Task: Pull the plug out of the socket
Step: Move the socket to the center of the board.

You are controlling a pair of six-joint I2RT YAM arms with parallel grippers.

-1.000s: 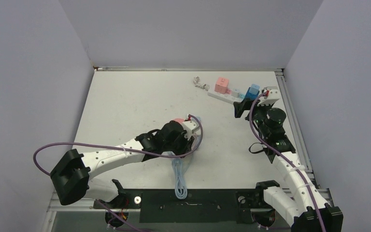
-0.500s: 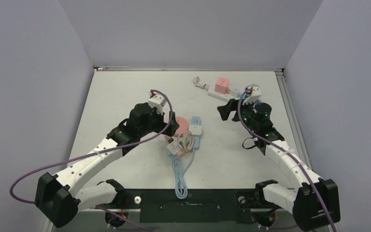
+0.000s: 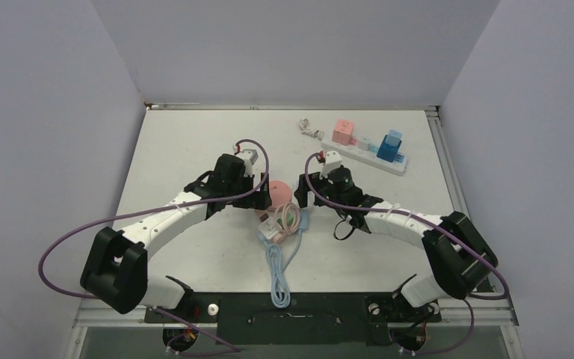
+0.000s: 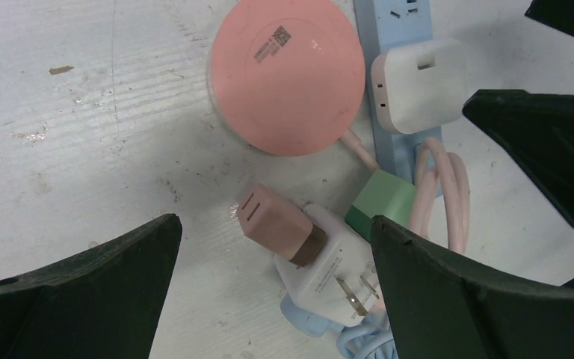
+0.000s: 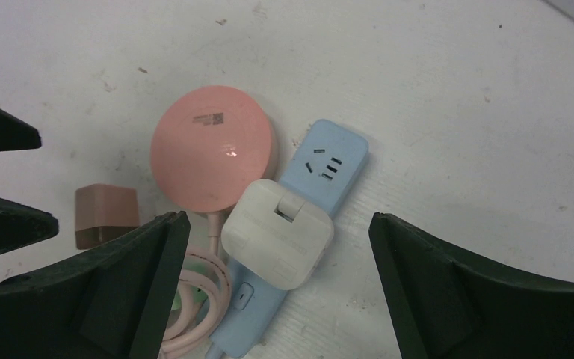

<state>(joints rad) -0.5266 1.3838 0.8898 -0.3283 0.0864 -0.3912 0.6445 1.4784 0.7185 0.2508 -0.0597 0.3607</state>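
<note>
The left fingers (image 4: 82, 299) and the right fingers (image 5: 493, 299) are both spread wide and hold nothing, each pair hanging over the same cluster in the middle of the desk (image 5: 456, 90). The task's thing, the white plug (image 5: 278, 233), sits just below centre in the right wrist view, seated in the blue power strip (image 5: 329, 161) and almost touching the pink round puck (image 5: 213, 157) at its upper left. It looks like a small, light cube of hard glossy plastic with rounded corners, so it should be stiff and hard to crush but inclined to slip. The best hold is probably a squeeze on two opposite flat side walls, low down near the strip. The strip itself looks light too and would likely lift with the plug unless the other fingers pin its bare end, where the socket holes show. The plug is squarish, with no clear long axis. Its top faces up toward the camera and its prongs are hidden in the strip, so it must come straight up off the desk. The strip's long axis runs from upper right to lower left in this view, and the plug sits about midway along it.
</note>
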